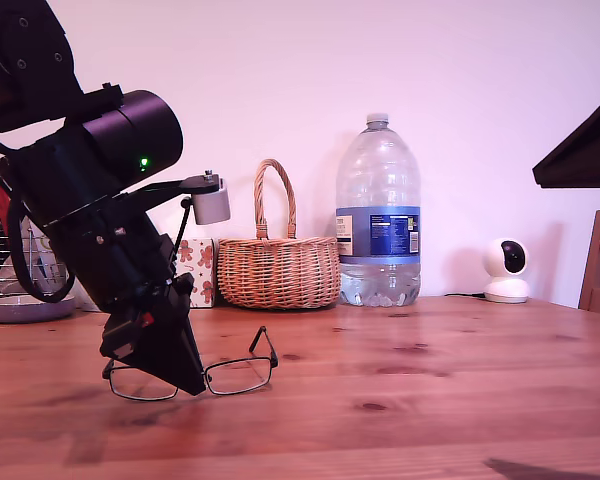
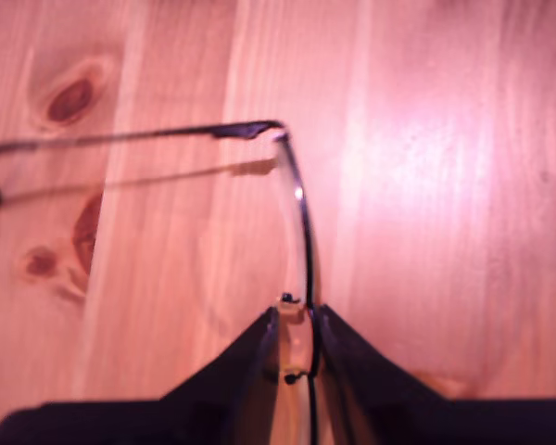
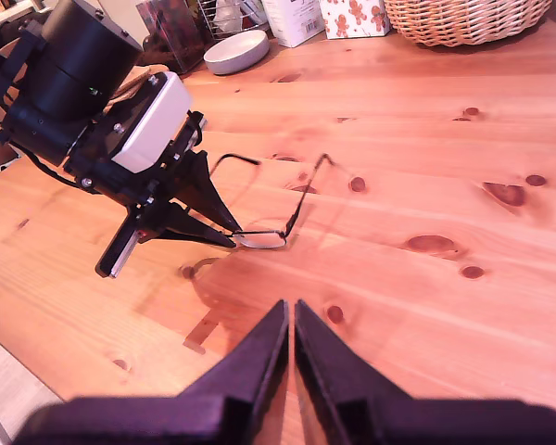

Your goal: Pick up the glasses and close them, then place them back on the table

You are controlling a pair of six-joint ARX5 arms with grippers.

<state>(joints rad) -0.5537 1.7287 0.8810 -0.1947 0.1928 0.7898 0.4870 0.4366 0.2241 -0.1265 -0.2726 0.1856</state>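
You have the table (image 1: 450, 390), reddish-brown planks with dark knots, filling the lower part of the exterior view. Along its far edge stand a large water bottle (image 1: 378, 215) and, to that view's left of it, a wicker basket (image 1: 278, 262); a small white camera (image 1: 506, 270) sits toward the exterior view's right. One arm leans down steeply at the exterior view's left, and your first gripper (image 2: 295, 345) at its tip meets the glasses (image 1: 220, 370) at the bridge, between the two lenses, its jaws pinched on the thin black frame. The glasses stand on the table near its front, their long axis running left to right across the exterior view, lenses upright and facing the exterior camera, both temple arms unfolded and pointing back toward the basket. Your second gripper (image 3: 291, 336) hangs above bare wood, well apart from the glasses, jaws pressed together on nothing.
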